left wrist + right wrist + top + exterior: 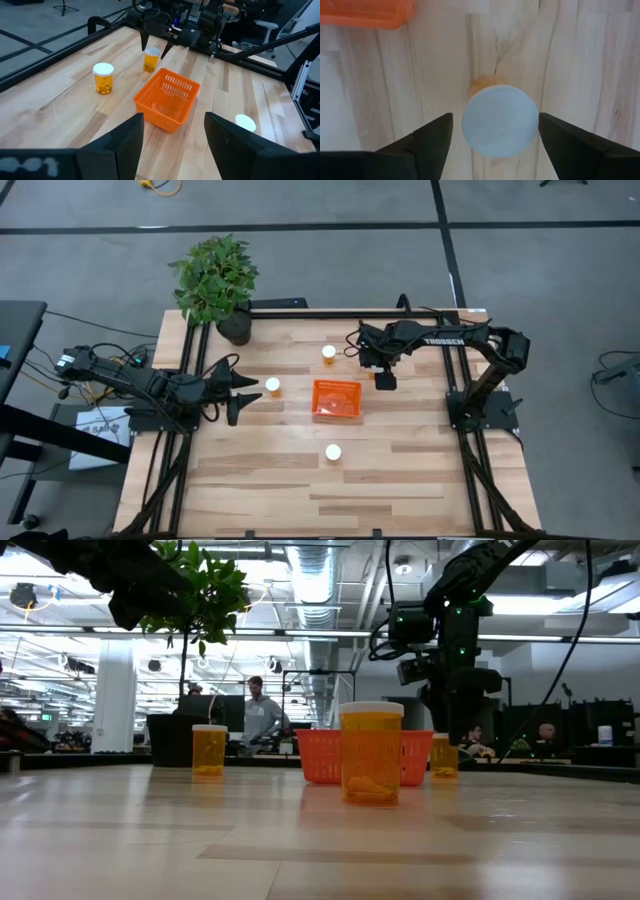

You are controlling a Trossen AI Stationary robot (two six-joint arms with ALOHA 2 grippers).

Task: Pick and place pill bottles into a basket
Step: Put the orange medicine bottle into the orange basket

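Right pincer (494, 131) hangs spread wide over one bottle (500, 120), fingers either side of its white cap, not touching it; pointing straight down. In the high view that right pincer (384, 373) sits just right of the basket (337, 399), the arm folded in from the right rail with "TROSSEN" legible on its link. Bottle under it is mostly hidden from overhead.

Bottles: translucent orange, round white caps, upright, pills visible at the bottom. One (328, 354) behind the basket, one (272, 386) to its left, one (333, 452) in front of it, all apart from it. No readable labels on them.

Basket: bright orange, rectangular, perforated sides, nothing inside in the left wrist view (167, 100); stands mid-counter (400, 480).

Left pincer (245, 394) is released, fingers splayed, high over the counter's left side, aimed toward the basket, near the left bottle. Arm stretched in from the left edge.

Potted plant (216, 280) at the back left corner. Low view shows a person (262, 710) standing far behind the counter.
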